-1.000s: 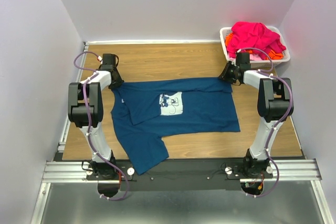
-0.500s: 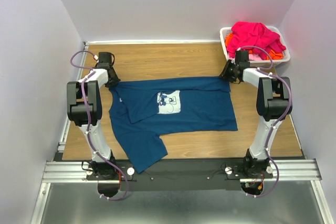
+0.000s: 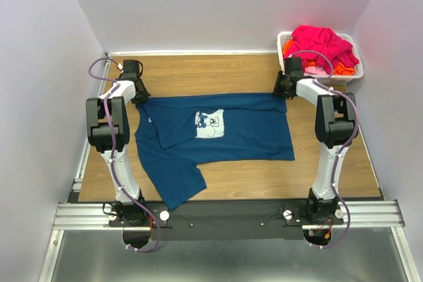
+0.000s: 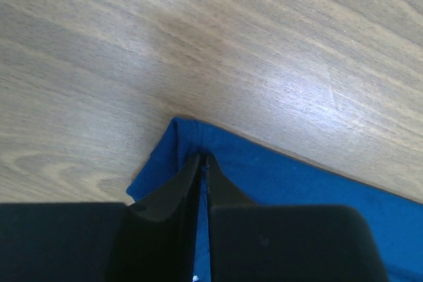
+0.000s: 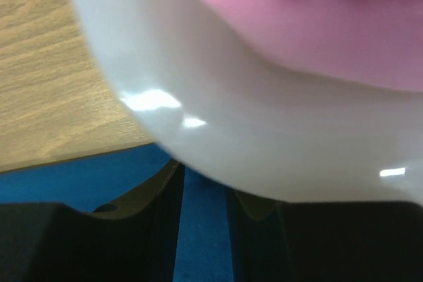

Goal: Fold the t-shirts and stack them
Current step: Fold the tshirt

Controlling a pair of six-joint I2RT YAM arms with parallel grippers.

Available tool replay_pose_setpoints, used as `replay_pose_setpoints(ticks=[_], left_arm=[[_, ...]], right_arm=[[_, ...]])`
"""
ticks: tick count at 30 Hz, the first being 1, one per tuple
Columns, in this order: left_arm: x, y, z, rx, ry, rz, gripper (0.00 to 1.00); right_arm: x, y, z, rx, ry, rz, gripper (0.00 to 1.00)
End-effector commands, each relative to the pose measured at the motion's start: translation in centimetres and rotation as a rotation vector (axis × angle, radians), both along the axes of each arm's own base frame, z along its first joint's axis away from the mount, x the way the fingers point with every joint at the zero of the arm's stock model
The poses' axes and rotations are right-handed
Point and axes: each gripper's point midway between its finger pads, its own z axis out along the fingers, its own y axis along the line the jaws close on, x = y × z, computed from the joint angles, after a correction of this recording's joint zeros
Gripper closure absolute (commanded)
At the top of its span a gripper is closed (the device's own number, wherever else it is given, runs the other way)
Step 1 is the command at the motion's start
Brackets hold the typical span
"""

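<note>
Blue shirt (image 3: 218,133) dragged toward basket (image 5: 264,137), flatter, looks ready for folding; left fingers clamped on one corner, right fingers parted at another.

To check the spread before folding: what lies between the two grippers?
The blue shirt: its far edge runs from the left gripper to the right gripper, only the left holding a corner. The top view shows it.

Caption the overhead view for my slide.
Left pincer grips one far corner of the dark blue t-shirt on the table, right pincer part open at the other; pink shirt heaped in the basket.
</note>
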Motion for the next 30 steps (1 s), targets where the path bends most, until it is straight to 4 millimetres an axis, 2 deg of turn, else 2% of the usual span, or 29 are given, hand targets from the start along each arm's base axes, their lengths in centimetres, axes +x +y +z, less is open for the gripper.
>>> replay_pose_setpoints(ticks=[1, 2, 3, 5, 8, 9, 11, 13, 15, 16, 17, 18, 20, 21, 22, 23, 24, 25, 26, 27, 30], left_arm=[[-2.0, 1.0, -2.3, 0.005, 0.081, 0.008, 0.85], [-2.1, 1.0, -2.2, 0.005, 0.081, 0.008, 0.85], [-2.1, 1.0, -1.7, 0.007, 0.069, 0.007, 0.84], [-2.7, 1.2, -1.8, 0.016, 0.073, 0.014, 0.83], [-3.0, 1.4, -1.2, 0.022, 0.057, 0.020, 0.81], [-3.0, 1.4, -0.5, 0.024, 0.044, 0.020, 0.80], [-3.2, 1.4, 0.3, 0.026, 0.022, 0.022, 0.78], [-3.1, 1.7, 2.3, 0.049, -0.025, 0.034, 0.70], [-3.3, 2.1, 3.4, 0.069, -0.048, 0.043, 0.65], [-3.3, 2.4, 4.9, 0.089, -0.084, 0.047, 0.59], [-3.6, 2.5, 5.3, 0.098, -0.092, 0.052, 0.57], [-3.8, 2.8, 6.6, 0.112, -0.124, 0.061, 0.54], [-4.5, 2.8, 7.2, 0.120, -0.143, 0.061, 0.43], [-4.8, 2.7, 7.5, 0.121, -0.152, 0.060, 0.38], [-5.1, 2.7, 8.6, 0.122, -0.177, 0.059, 0.32], [-5.7, 2.5, 8.3, 0.121, -0.169, 0.050, 0.30], [-6.0, 2.4, 9.4, 0.119, -0.199, 0.049, 0.25], [-6.3, 2.2, 9.7, 0.113, -0.212, 0.045, 0.21], [-6.9, 1.8, 9.5, 0.110, -0.219, 0.035, 0.20], [-7.2, 1.7, 10.7, 0.115, -0.253, 0.033, 0.16], [-8.3, 1.1, 12.1, 0.126, -0.313, 0.017, 0.15]], right_arm=[[-1.3, -1.8, -0.9, -0.175, 0.030, -0.021, 0.62], [-1.8, -1.9, -1.4, -0.187, 0.043, -0.025, 0.62], [-2.0, -1.9, -0.1, -0.192, 0.020, -0.031, 0.62], [-2.3, -1.8, 1.2, -0.215, -0.003, -0.033, 0.62], [-2.6, -0.5, 4.1, -0.256, -0.061, 0.021, 0.62], [-2.8, 0.4, 5.1, -0.249, -0.083, 0.044, 0.62], [-2.9, 1.7, 5.6, -0.221, -0.096, 0.081, 0.62], [-3.0, 2.8, 6.0, -0.226, -0.106, 0.105, 0.62], [-3.0, 3.5, 5.7, -0.224, -0.102, 0.120, 0.62], [-3.0, 4.0, 5.4, -0.209, -0.097, 0.127, 0.62], [-2.9, 4.4, 5.2, -0.195, -0.095, 0.133, 0.62], [-3.0, 4.9, 5.0, -0.173, -0.090, 0.148, 0.62], [-2.8, 6.0, 4.7, -0.153, -0.085, 0.161, 0.60], [-2.9, 6.4, 3.9, -0.149, -0.069, 0.170, 0.57], [-2.9, 7.1, 3.6, -0.141, -0.066, 0.181, 0.57], [-2.8, 7.7, 3.5, -0.132, -0.066, 0.190, 0.54], [-2.8, 8.9, 3.1, -0.122, -0.061, 0.215, 0.53], [-2.8, 9.6, 2.9, -0.118, -0.059, 0.229, 0.51], [-2.9, 10.3, 2.7, -0.115, -0.056, 0.244, 0.50], [-2.9, 11.9, 2.6, -0.113, -0.061, 0.274, 0.50], [-3.0, 14.3, 2.4, -0.149, -0.078, 0.324, 0.50]])
